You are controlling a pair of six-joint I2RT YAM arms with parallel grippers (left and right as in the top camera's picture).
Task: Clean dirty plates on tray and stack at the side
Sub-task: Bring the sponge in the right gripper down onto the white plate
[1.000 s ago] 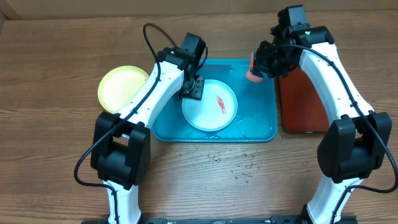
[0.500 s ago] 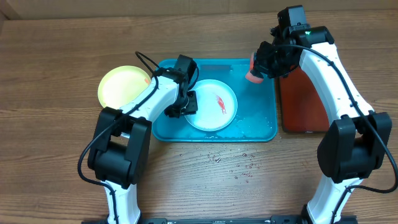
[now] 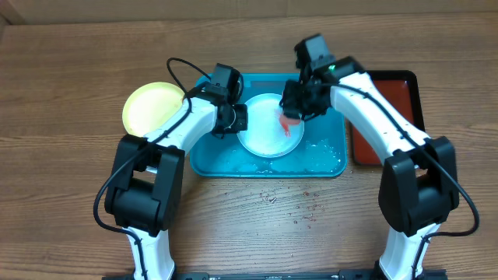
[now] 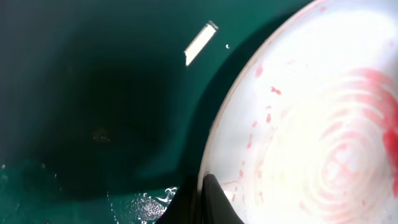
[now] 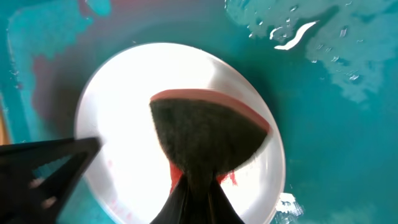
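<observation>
A pale blue-white dirty plate (image 3: pixel 264 138) lies in the teal tray (image 3: pixel 226 161), with red-orange smears (image 4: pixel 348 130) across it. My left gripper (image 3: pixel 237 118) is shut on the plate's left rim (image 4: pixel 214 143), its dark fingertips (image 4: pixel 214 202) pinching the edge. My right gripper (image 3: pixel 296 109) is shut on a sponge (image 5: pixel 208 134), dark scouring face towards the camera with a pink edge. It hovers over the plate's (image 5: pixel 124 99) right half, above a red smear (image 5: pixel 231 178). A yellow-green rimmed plate (image 3: pixel 152 107) rests on the table left of the tray.
A dark red, black-rimmed tray (image 3: pixel 389 117) sits right of the teal one, partly under the right arm. Water and foam pool on the teal tray floor (image 5: pixel 342 56). Water droplets (image 3: pixel 299 208) dot the wooden table in front of it.
The left gripper moved to the plate's left rim and shut on it. The right arm swung left from the tray's back right corner, bringing the sponge over the plate.
</observation>
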